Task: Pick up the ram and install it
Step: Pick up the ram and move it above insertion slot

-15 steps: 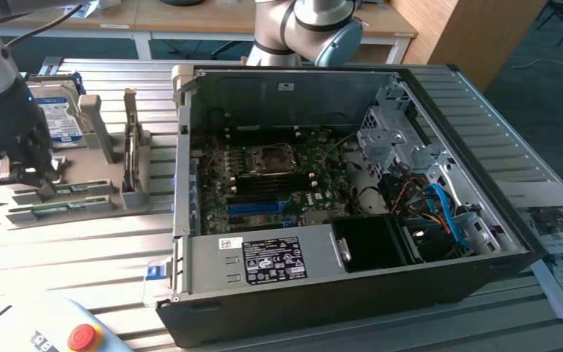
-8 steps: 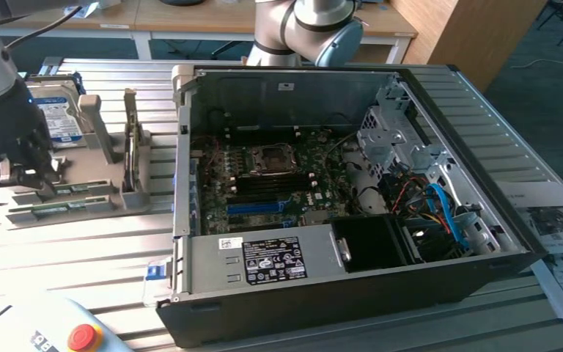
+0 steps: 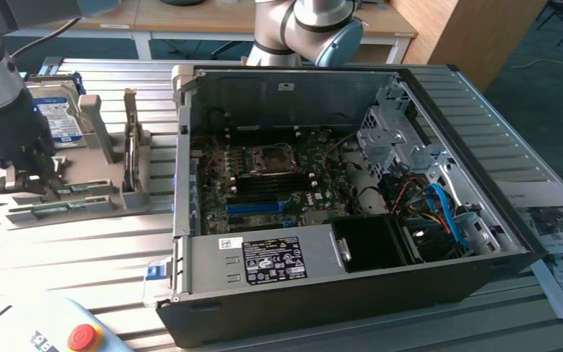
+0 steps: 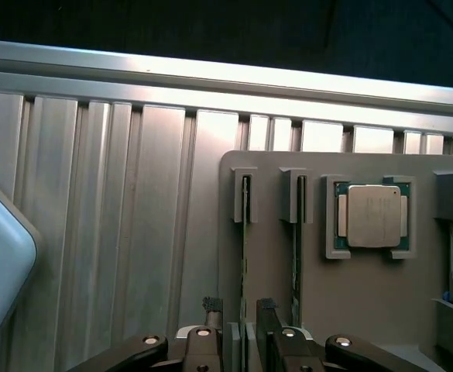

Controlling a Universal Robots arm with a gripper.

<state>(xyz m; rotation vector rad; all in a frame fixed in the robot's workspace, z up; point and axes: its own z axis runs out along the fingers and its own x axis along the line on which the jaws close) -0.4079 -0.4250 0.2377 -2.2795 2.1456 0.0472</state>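
Two ram sticks stand on edge in slots of a grey holder [image 4: 342, 294]. In the wrist view one ram stick [image 4: 243, 232] runs in between my fingertips, and the other ram stick [image 4: 296, 248] lies just beside them. My gripper [image 4: 240, 308] is open, one finger on each side of the first stick, with a gap still showing. In the exterior view the gripper [image 3: 30, 178] is low over the holder [image 3: 115, 172] at the exterior view's left, by the green sticks [image 3: 71, 191].
An open computer case [image 3: 188, 169] with the motherboard [image 3: 272, 183] and its blue slots [image 3: 257, 207] fills the middle. The holder also carries a silver processor [image 4: 373, 215] and a hard drive [image 3: 61, 117]. A pendant with a red button [image 3: 84, 336] lies near the front; papers [image 3: 556, 220] lie on the right.
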